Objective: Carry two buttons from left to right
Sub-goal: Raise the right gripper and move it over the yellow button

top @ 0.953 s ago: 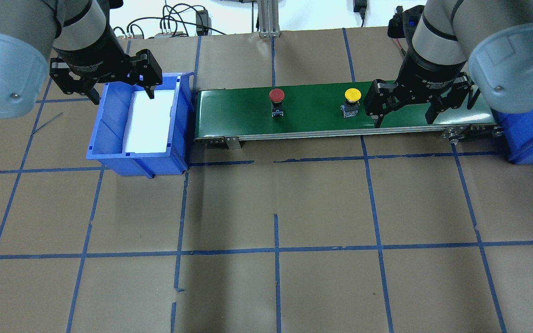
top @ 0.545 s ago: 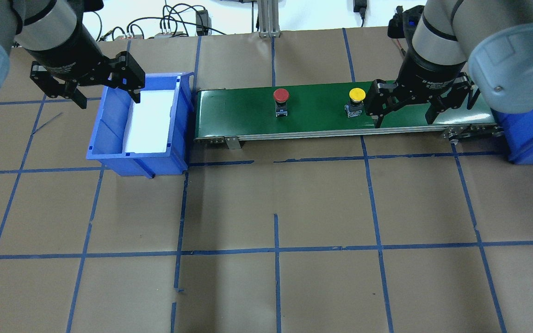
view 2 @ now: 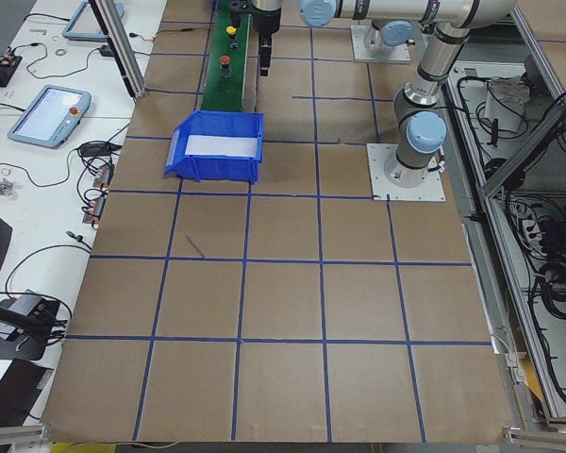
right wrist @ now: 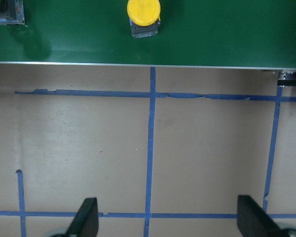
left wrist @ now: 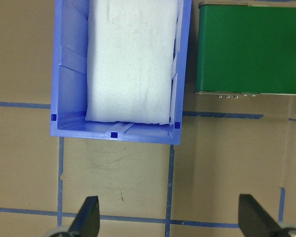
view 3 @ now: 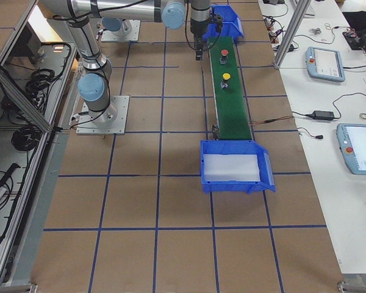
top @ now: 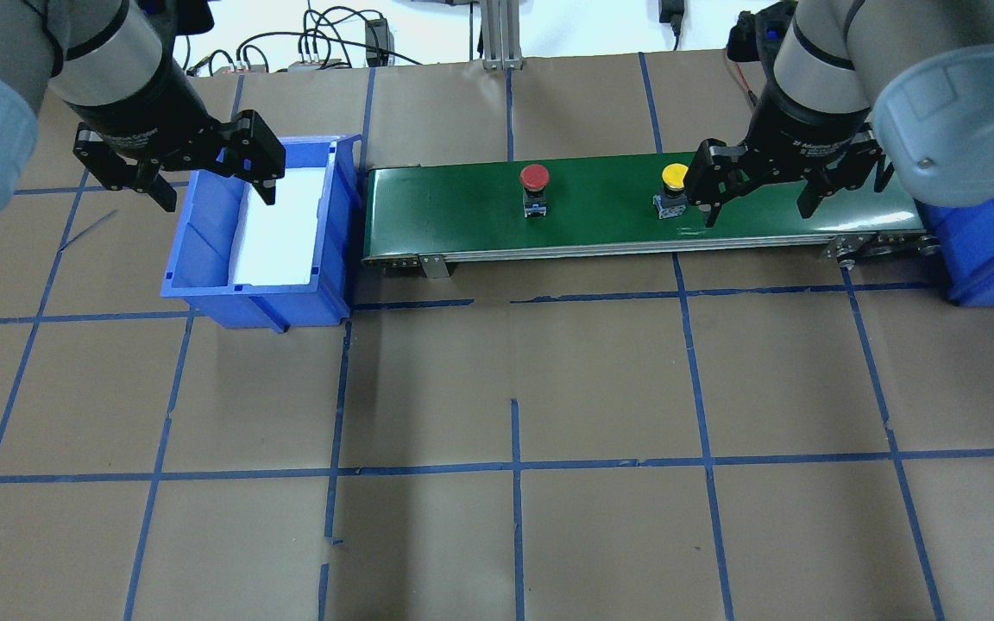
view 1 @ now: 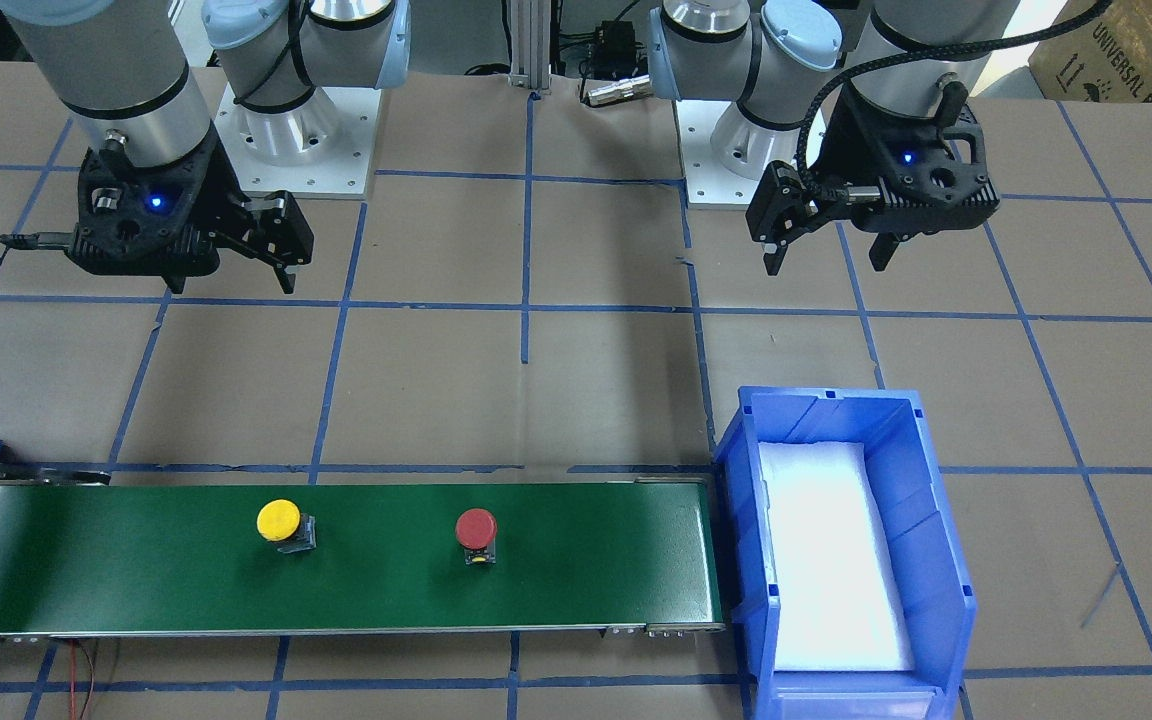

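Standing on conveyor belt [top: 600,216]: red button [top: 534,177], yellow button [top: 675,177] at its 3 o'clock; left gripper [top: 219,198], right gripper [top: 757,216] jaws wide apart, empty.

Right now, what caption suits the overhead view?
Red button and yellow button on green conveyor; left gripper and right gripper open, empty.

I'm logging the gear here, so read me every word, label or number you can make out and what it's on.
"UNIVERSAL R", cut off by the picture's edge: on the cardboard box in the front-facing view.
White print on the black wrists above the left gripper and right gripper: too blurred to read.
Screens of the tablets in the side views: too small to read.
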Available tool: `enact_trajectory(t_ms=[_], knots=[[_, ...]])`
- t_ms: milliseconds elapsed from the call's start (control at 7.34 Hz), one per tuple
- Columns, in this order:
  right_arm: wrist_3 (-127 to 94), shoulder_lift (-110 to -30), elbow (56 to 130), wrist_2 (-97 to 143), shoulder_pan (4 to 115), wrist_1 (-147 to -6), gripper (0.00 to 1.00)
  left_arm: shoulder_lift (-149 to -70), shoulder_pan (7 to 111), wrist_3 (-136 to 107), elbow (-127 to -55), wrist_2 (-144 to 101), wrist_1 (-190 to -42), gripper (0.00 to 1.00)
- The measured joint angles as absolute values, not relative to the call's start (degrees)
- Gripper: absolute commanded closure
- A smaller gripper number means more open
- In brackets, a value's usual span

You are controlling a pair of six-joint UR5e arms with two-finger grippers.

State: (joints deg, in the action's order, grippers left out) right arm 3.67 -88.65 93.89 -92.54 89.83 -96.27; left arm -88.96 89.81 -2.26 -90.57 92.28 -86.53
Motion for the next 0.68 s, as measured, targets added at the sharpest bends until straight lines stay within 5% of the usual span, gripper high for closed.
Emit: enact_trajectory(t_ms=[681], knots=[[14.93, -78.44, 86.83, -89.32, 77.83, -99.97, 0.00, -89.73, 90.17, -1.95, -90.81, 91.50, -85.64, 0.00]])
